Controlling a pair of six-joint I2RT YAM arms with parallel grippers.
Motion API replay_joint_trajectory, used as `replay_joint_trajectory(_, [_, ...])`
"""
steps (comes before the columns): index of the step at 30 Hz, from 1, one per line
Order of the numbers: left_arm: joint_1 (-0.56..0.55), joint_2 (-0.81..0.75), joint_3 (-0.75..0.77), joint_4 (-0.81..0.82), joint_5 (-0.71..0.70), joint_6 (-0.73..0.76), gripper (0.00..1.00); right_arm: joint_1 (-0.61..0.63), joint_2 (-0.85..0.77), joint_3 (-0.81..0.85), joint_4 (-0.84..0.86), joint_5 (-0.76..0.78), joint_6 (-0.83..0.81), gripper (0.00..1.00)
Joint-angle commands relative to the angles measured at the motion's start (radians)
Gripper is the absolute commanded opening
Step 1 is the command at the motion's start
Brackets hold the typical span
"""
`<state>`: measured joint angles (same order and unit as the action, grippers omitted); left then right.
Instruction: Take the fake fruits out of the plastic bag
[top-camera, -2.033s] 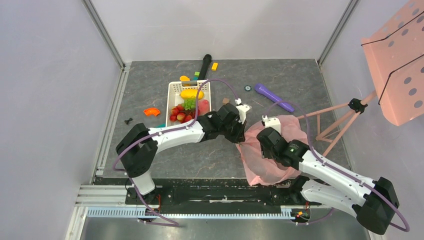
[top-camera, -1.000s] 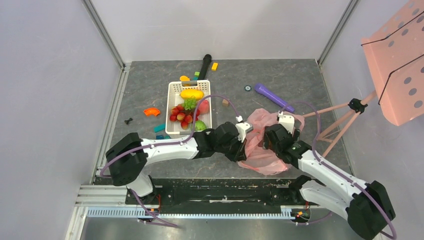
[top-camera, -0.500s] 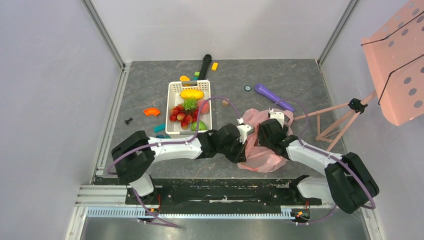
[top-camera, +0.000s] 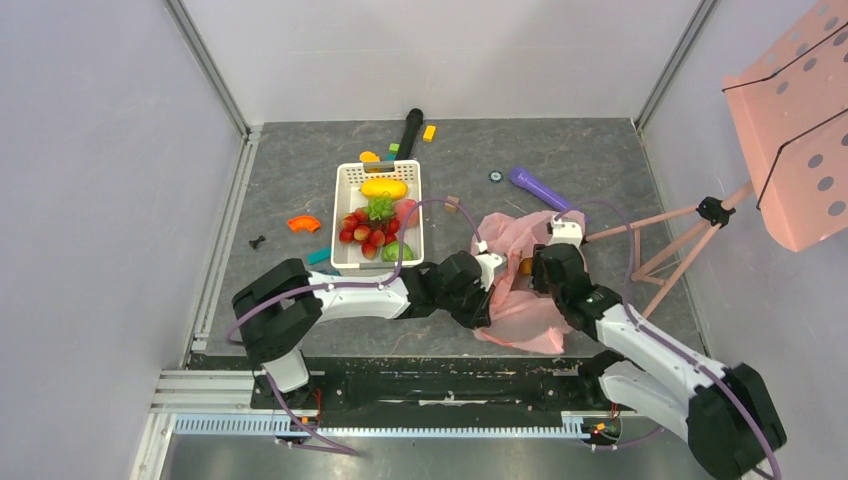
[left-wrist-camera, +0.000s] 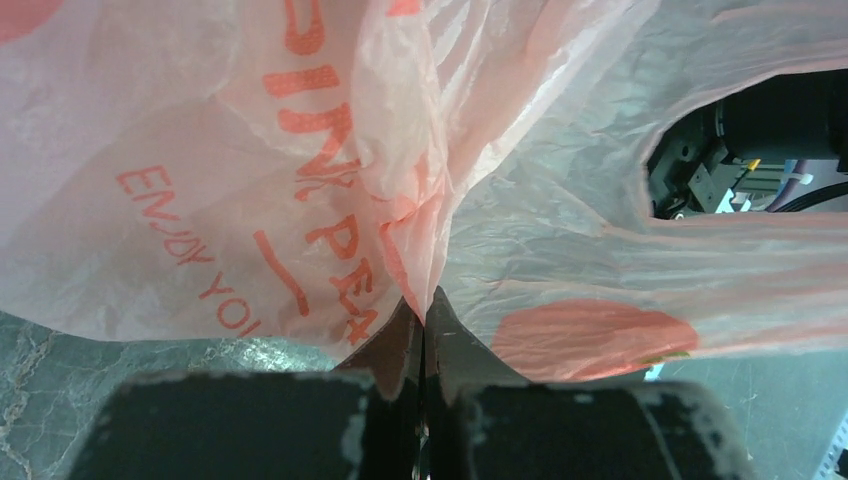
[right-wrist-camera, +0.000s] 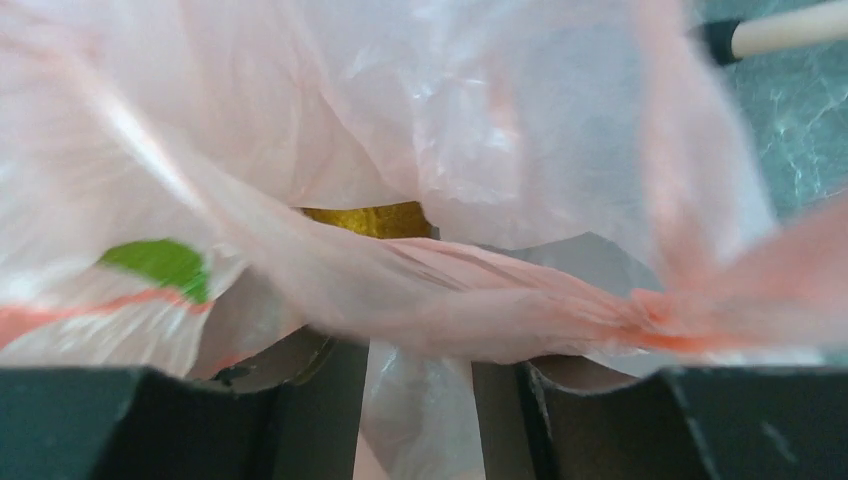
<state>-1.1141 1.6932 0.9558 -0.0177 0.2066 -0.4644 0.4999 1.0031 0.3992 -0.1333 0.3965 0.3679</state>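
Note:
The pink plastic bag (top-camera: 520, 300) lies crumpled on the grey table between both arms. My left gripper (top-camera: 487, 292) is shut on a fold of its printed film (left-wrist-camera: 424, 310). My right gripper (top-camera: 540, 268) is pushed into the bag from the right. Its jaws stand partly apart, with bag film (right-wrist-camera: 420, 350) in the gap and a twisted band of bag across the tips. A yellow-orange fruit (right-wrist-camera: 365, 218) shows inside the bag just beyond them, and as an orange spot (top-camera: 524, 266) from above. More fake fruits fill the white basket (top-camera: 345, 180): yellow (top-camera: 383, 187), red berries (top-camera: 362, 232), green apple (top-camera: 400, 251).
A purple cylinder (top-camera: 545, 193) lies behind the bag. A black cylinder (top-camera: 410, 128) and small blocks (top-camera: 429, 132) sit at the back. An orange piece (top-camera: 303, 223) lies left of the basket. A pink stand (top-camera: 690, 235) with a perforated panel (top-camera: 795, 120) rises at the right.
My right gripper's jaws have stayed partly open while it shifted inside the bag's mouth, and the bag has bunched up. The left gripper has held its pinch while moving lower.

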Motion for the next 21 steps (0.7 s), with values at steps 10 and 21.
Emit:
replay_joint_trajectory(10, [-0.004, 0.007, -0.003, 0.058, -0.014, -0.050, 0.03, -0.003, -0.140, 0.022, -0.060, -0.077, -0.033, 0.74])
replay_joint_trajectory(21, [-0.005, 0.009, 0.008, 0.065, -0.004, -0.047, 0.04, -0.003, 0.007, 0.094, 0.007, -0.034, -0.110, 0.81])
